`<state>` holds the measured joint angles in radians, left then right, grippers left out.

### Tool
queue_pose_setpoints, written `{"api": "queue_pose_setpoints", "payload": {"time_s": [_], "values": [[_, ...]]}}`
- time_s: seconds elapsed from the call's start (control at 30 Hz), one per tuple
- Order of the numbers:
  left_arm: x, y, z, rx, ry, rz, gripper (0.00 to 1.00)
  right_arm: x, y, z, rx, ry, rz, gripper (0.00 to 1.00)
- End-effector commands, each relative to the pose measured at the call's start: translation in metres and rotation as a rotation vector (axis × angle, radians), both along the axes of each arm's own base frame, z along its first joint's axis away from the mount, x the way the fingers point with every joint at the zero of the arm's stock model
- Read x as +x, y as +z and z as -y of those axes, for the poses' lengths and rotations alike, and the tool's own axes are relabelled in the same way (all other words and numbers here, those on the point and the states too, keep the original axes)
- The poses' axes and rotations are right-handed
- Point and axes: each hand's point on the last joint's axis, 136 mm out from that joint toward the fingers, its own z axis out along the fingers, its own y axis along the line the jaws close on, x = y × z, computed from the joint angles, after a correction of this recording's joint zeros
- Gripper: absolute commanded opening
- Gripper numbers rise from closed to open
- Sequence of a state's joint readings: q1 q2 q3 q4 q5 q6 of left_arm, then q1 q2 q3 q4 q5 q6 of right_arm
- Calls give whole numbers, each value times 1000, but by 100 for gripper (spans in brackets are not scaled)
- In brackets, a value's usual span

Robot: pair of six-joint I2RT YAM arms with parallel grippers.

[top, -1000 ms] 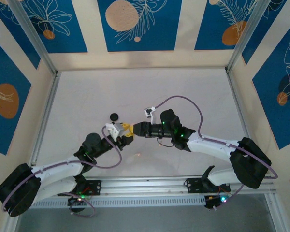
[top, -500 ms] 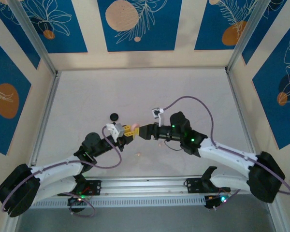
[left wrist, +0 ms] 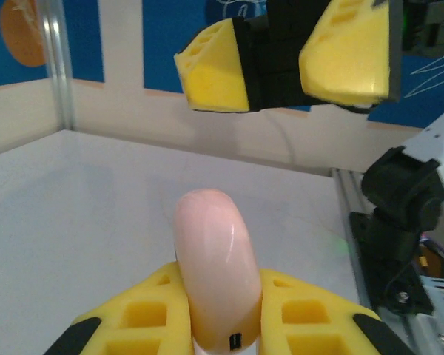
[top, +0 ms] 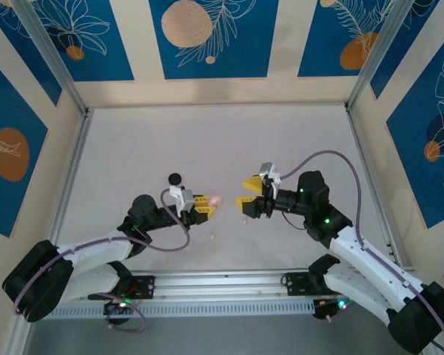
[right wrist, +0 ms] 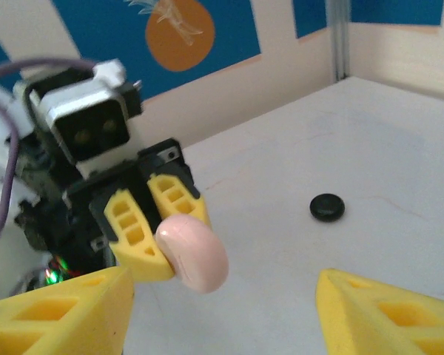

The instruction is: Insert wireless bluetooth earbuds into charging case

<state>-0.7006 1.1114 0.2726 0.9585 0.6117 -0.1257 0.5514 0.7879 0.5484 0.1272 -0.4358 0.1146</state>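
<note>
My left gripper (top: 205,205) is shut on a closed pale pink round charging case (top: 215,200), held on edge high above the table. The left wrist view shows the case (left wrist: 214,270) wedged upright between my yellow fingers (left wrist: 140,314). Facing it a short way to the right, my right gripper (top: 247,192) is open and empty, and it hangs above the case (left wrist: 277,59) in the left wrist view. The right wrist view looks at the held case (right wrist: 194,252) between its own spread fingers (right wrist: 55,314). Two tiny pale pink earbuds (top: 212,237) (top: 245,220) lie on the table.
A black round case (top: 175,178) lies closed on the white table (top: 296,140) behind the left gripper; the same case (right wrist: 327,207) appears in the right wrist view. Patterned walls and metal posts (top: 66,89) ring the table. A rail (top: 222,279) runs along the near edge.
My right gripper has pulled back to the right, away from the left gripper, and now stands open. The pink case stays in the left gripper, which shifted slightly right.
</note>
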Motion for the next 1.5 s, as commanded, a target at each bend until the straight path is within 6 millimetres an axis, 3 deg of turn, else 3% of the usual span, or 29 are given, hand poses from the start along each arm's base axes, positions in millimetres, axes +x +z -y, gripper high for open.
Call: {"api": "queue_pose_setpoints", "payload": {"time_s": [0.0, 0.37, 0.93, 1.27, 1.37, 1.47], "values": [[-18, 36, 5, -98, -136, 92, 13, -30, -8, -3, -72, 204, 213, 65], [-31, 51, 9, -169, -239, 141, 13, -43, -1, -19, -44, 442, 214, 57], [-34, 60, 8, -198, -251, 153, 14, -49, 4, -42, -23, 606, 153, 41], [-34, 60, 7, -199, -248, 151, 14, -50, 4, -44, -23, 636, 141, 14], [-31, 57, 7, -192, -232, 148, 20, -50, 4, -43, -37, 630, 143, 11], [-27, 50, 7, -173, -204, 145, 39, -49, 2, -41, -69, 609, 153, 11]]}}
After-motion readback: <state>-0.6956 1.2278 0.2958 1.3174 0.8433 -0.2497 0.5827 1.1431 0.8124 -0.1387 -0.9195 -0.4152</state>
